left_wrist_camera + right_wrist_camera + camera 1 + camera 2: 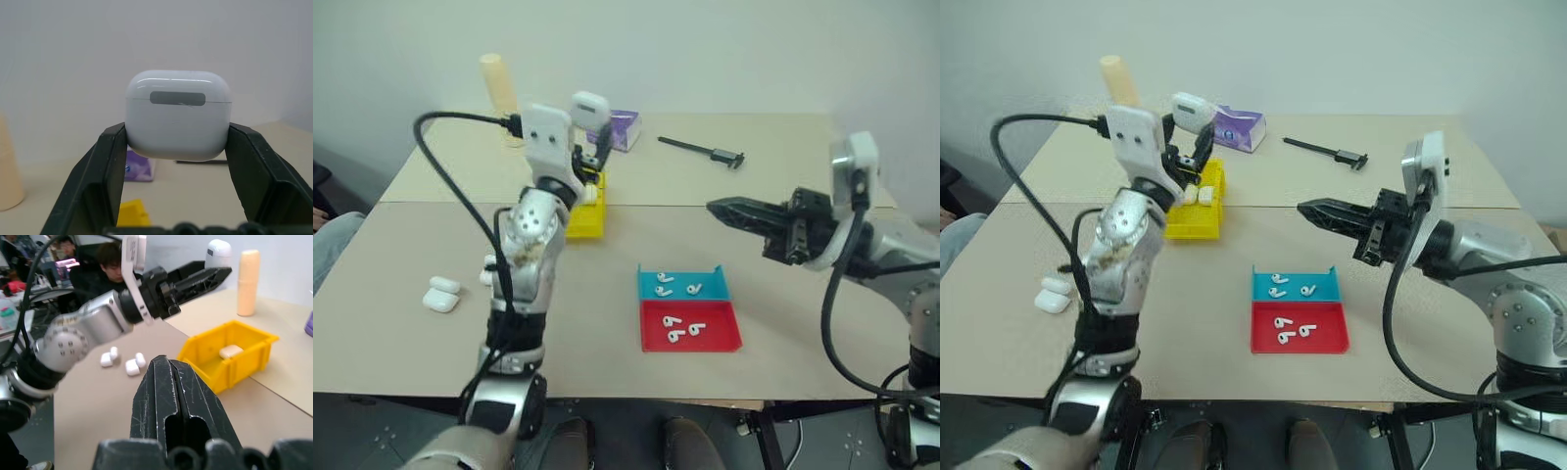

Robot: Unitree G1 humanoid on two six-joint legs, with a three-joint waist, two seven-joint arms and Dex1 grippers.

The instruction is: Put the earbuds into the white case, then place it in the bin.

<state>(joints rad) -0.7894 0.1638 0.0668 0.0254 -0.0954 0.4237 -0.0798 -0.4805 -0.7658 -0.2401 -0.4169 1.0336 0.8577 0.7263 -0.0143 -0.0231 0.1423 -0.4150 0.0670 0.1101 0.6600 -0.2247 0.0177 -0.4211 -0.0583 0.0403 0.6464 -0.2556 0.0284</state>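
My left gripper (pixel 590 129) is shut on a closed white case (pixel 590 108), held up in the air above the far end of the yellow bin (pixel 585 225). The left wrist view has that case (pixel 178 117) squeezed between both black fingers. Another white case (pixel 231 351) lies inside the bin (pixel 254 345). Several earbuds (pixel 677 287) lie in the teal tray (pixel 713 292), and more earbuds (pixel 683 330) in the red tray (pixel 722 335). My right gripper (pixel 720 208) hovers shut and empty, right of the bin and beyond the trays.
Spare white cases (pixel 440 294) lie on the table at the left. At the back stand a beige cylinder (pixel 499 93), a purple box (pixel 625 127) and a black tool (pixel 705 150). Seated people (pixel 110 264) appear beyond the table in the right wrist view.
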